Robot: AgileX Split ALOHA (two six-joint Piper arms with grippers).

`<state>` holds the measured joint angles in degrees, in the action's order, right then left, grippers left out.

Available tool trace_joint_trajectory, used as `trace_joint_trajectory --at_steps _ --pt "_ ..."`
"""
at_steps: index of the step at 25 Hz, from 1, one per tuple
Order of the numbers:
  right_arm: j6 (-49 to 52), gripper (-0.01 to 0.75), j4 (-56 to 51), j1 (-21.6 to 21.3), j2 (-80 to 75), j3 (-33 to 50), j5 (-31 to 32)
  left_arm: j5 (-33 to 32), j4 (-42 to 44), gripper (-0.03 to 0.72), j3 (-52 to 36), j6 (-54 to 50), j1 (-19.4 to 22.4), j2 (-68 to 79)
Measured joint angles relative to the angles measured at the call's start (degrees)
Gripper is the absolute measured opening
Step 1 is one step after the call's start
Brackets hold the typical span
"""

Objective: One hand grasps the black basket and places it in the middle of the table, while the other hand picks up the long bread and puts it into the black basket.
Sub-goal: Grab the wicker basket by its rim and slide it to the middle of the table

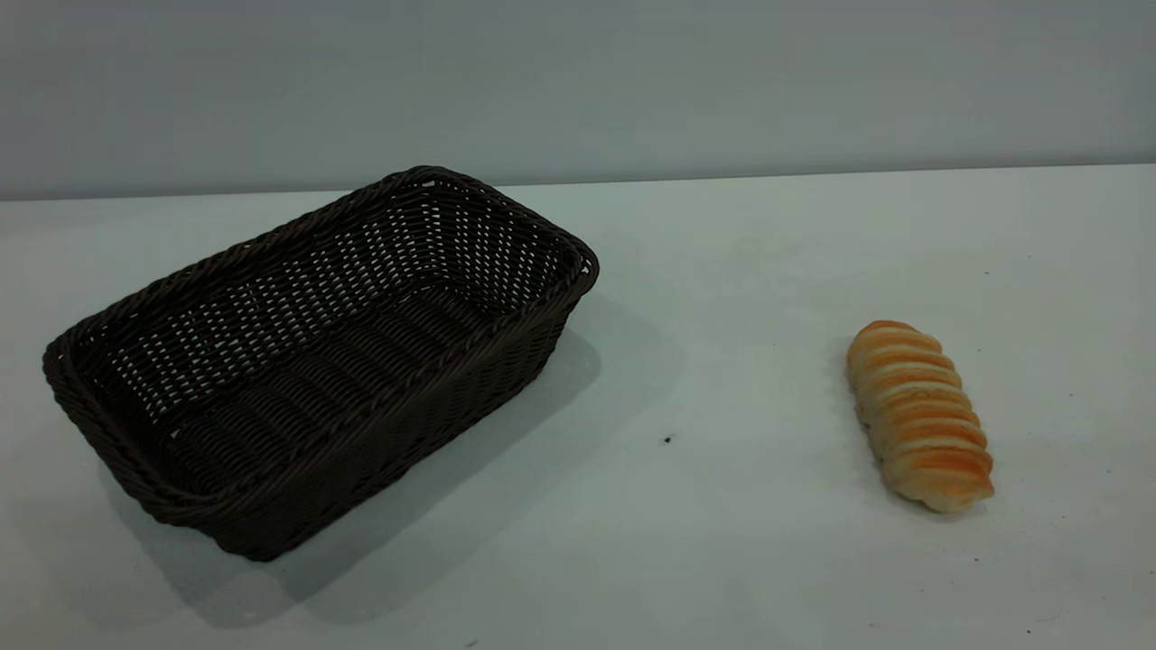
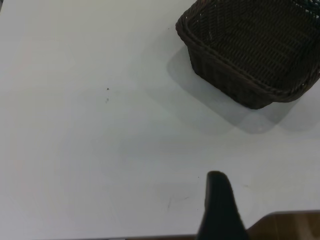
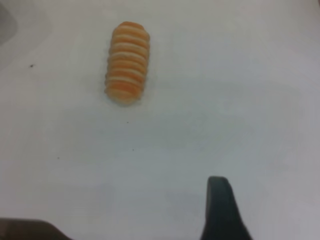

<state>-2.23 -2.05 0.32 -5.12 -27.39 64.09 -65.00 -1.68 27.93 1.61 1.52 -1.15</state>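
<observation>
Neither tool appears in the exterior view. In the left wrist view one dark finger of the left tool pokes in over the near table edge, well short of the black basket. Likewise, the right wrist view shows a single dark finger of the right tool hovering over bare table, well apart from the long bread. With only one finger visible on each, I cannot tell whether either tool is open or closed; neither is holding anything.

Working from the near edge of the table outward, a tiny dark speck lies between the two objects. The long bread rests flat toward the right edge, its length running roughly near to far. The black basket sits empty on the left half, skewed, with one short end toward the near-left corner and the other reaching toward the far edge and the table's middle.

Judging by this layout, nothing of the task is done yet. The basket's flared, braided rim is thick, so a tool gripping it shallowly could slip, or the basket could tip and drag when pulled toward the middle. The bread looks rounded and ridged; a pinch off its centre may roll it or let one end droop. Dropping it before the basket settles risks landing it on the rim.
</observation>
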Motion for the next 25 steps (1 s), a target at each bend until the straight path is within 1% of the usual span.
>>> trace_joint_trajectory --at_steps 5,15,18,20,21,23,25 --pt "0.00 0.455 0.00 0.00 0.00 0.00 0.00 0.00 0.00 0.559 0.00 0.00 -0.46 0.00" --pt "0.00 0.455 0.00 0.00 0.00 0.00 0.00 0.00 0.00 0.559 0.00 0.00 -8.35 0.00" --pt "-0.11 0.455 -0.20 0.00 0.00 0.00 0.00 0.00 0.00 0.559 0.00 -0.29 -9.59 0.00" --pt "-0.04 0.455 -1.24 0.00 0.00 0.00 0.00 0.00 0.00 0.559 0.00 -2.22 -9.82 0.23" --pt "0.00 0.455 -1.97 0.25 0.00 0.00 0.00 0.11 0.05 0.559 0.05 -3.95 -9.82 0.75" --pt "0.14 0.455 -2.73 2.04 0.00 0.00 -0.17 1.56 0.31 0.559 0.65 -7.65 -9.82 2.80" --pt "0.75 0.455 -2.89 4.49 -0.75 -0.45 -1.52 5.37 0.69 0.559 1.47 -11.64 -9.94 6.16"
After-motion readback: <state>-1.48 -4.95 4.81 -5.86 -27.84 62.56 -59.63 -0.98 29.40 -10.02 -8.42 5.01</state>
